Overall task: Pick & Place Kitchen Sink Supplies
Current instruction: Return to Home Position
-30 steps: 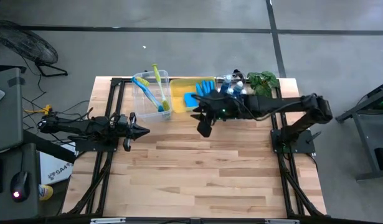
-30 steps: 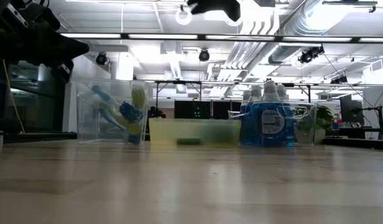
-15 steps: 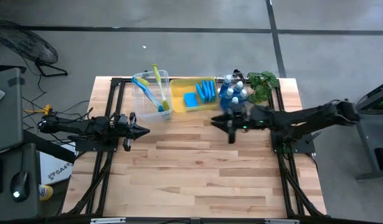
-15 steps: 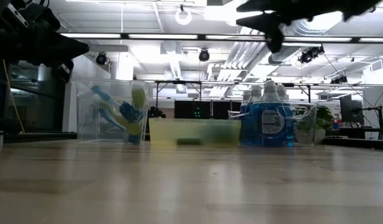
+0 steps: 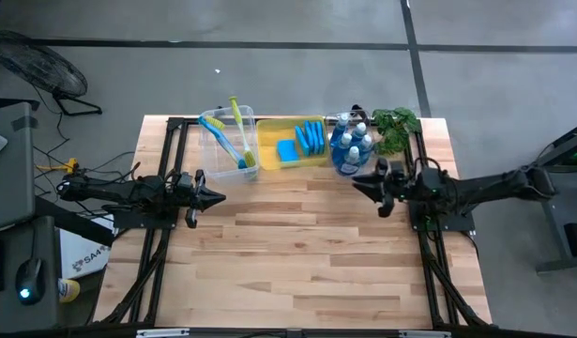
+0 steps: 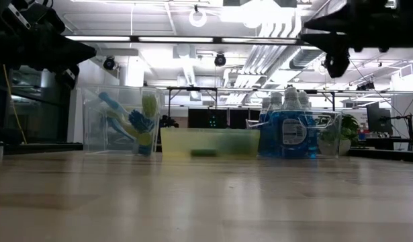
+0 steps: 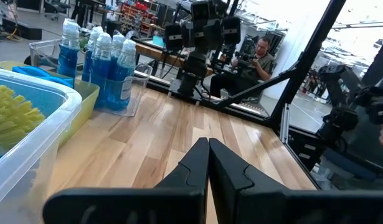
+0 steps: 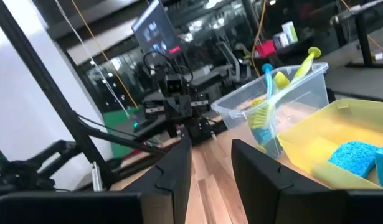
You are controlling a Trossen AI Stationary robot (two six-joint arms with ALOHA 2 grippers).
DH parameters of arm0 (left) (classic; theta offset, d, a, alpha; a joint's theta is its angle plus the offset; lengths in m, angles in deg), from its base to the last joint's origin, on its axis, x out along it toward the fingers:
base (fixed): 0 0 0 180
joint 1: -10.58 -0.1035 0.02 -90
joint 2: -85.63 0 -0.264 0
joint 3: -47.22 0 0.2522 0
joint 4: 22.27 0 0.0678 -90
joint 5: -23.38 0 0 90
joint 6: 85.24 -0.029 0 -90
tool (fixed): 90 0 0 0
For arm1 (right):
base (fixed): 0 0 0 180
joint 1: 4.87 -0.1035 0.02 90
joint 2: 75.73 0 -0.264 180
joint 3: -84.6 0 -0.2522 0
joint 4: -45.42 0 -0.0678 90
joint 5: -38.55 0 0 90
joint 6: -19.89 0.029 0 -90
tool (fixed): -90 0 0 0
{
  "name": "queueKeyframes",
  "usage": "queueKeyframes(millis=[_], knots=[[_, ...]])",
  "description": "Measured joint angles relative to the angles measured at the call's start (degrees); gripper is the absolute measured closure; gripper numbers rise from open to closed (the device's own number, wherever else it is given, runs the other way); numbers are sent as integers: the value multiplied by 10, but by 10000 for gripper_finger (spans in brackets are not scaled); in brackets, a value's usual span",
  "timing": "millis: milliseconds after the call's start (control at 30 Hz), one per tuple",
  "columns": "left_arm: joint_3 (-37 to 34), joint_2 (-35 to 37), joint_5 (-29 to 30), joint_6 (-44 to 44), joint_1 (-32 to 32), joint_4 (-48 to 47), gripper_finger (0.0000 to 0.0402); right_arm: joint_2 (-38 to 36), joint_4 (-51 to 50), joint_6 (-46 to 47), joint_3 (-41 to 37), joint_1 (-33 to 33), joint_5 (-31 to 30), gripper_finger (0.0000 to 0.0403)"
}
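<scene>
Right hand (image 5: 357, 181), parted and empty, hangs near soap bottles (image 5: 349, 148); left hand (image 5: 219, 197) closed, empty.

Along my bench's (image 5: 297, 272) upper edge I see, left to right: brush bin (image 5: 216, 156), sponge bin (image 5: 269, 141), bottles (image 5: 349, 146), plant (image 5: 397, 122).

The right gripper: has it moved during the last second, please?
Yes: the right gripper drew back rightward, from beside the yellow bin to beside the soap bottles.
</scene>
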Motion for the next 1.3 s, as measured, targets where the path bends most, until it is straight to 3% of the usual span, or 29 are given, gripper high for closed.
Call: queueKeyframes(millis=[267, 433, 800, 1000, 1300], knots=[[0, 0, 0, 0, 0, 0, 399, -46, 68, 10, -87, 0, 23, 295], [0, 0, 0, 0, 0, 0, 399, -61, 52, 10, -90, 1, 57, 295], [0, 0, 0, 0, 0, 0, 399, -156, -102, 11, -90, 25, 137, 295], [0, 0, 0, 0, 0, 0, 399, -238, -218, 4, -90, 31, 134, 295], [0, 0, 0, 0, 0, 0, 399, -314, -281, -28, -90, 30, 94, 295]])
